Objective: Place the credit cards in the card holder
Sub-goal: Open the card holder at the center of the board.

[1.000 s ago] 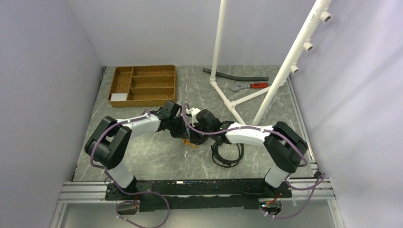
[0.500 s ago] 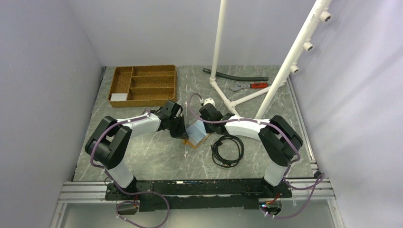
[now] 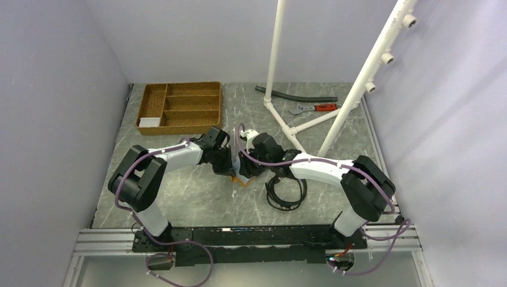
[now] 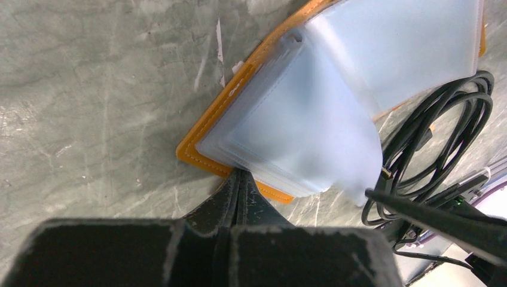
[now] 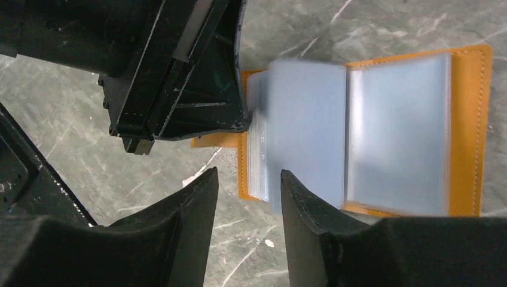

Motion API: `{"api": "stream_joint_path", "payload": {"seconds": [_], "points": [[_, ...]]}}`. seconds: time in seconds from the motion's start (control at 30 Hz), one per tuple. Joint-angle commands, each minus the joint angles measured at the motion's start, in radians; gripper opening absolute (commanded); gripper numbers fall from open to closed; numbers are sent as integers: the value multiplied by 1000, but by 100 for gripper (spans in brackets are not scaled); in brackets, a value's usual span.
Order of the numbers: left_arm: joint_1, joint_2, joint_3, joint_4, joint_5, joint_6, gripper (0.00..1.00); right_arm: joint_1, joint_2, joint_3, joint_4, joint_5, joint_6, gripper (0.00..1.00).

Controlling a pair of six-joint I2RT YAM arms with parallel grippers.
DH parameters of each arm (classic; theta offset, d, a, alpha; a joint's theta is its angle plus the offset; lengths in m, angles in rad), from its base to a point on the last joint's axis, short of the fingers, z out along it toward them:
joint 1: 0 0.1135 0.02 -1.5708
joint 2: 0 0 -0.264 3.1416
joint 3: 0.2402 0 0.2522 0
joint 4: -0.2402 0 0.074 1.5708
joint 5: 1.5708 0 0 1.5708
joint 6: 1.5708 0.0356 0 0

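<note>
A: Card holder (image 5: 466, 119) lay open on the table (image 3: 179, 197), centre. Which step?
B: Spreading the sleeves (image 5: 397, 131), I'd judge; no card in hand. Your left gripper (image 4: 238, 185) was shut, tips against its orange edge. Right gripper (image 5: 248, 179) hung part-open, empty, just above. Next you'd need a card.

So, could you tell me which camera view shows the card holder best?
Right wrist: the card holder lies open, both pocket pages visible. Left wrist crops its far edge; top external shows only an orange sliver.
</note>
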Motion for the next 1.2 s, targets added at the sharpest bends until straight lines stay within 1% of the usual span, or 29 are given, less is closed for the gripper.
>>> {"api": "stream_joint_path", "payload": {"seconds": [0.0,0.03,0.07,0.17,0.27,0.37,0.47,0.53,0.63,0.8,0.93,1.0,1.07,1.1,1.17], "points": [[1,-61,-19,-31,-10,8,0,-3,18,-14,90,-34,-3,55],[2,-77,-17,-39,-10,12,0,-3,24,-10,80,7,-16,61],[1,-93,-15,-51,-12,14,0,-3,32,-6,71,36,-34,66],[1,-122,-10,-76,-20,18,0,-1,56,10,52,90,-91,73],[1,-125,-11,-71,-10,14,0,0,83,28,26,74,-120,75],[1,-124,-15,-56,1,5,0,1,85,16,42,54,-121,78],[1,-122,-17,-52,7,1,0,0,104,22,43,72,-119,78],[1,-121,-17,-50,11,1,0,-1,127,34,38,86,-117,75],[2,-125,-16,-53,15,3,0,-1,146,36,39,87,-103,65],[1,-136,-13,-59,12,8,0,-11,154,30,41,106,-71,52],[1,-133,0,-50,33,12,0,-30,137,12,42,51,-42,35],[1,-128,10,-41,47,9,0,-47,125,-8,84,14,-19,24],[1,-118,25,-35,56,8,0,-72,117,-32,112,-52,9,20],[1,-110,34,-33,61,9,0,-90,116,-43,127,-81,19,20],[1,-96,49,-31,67,9,0,-112,120,-55,145,-133,37,26]]}}
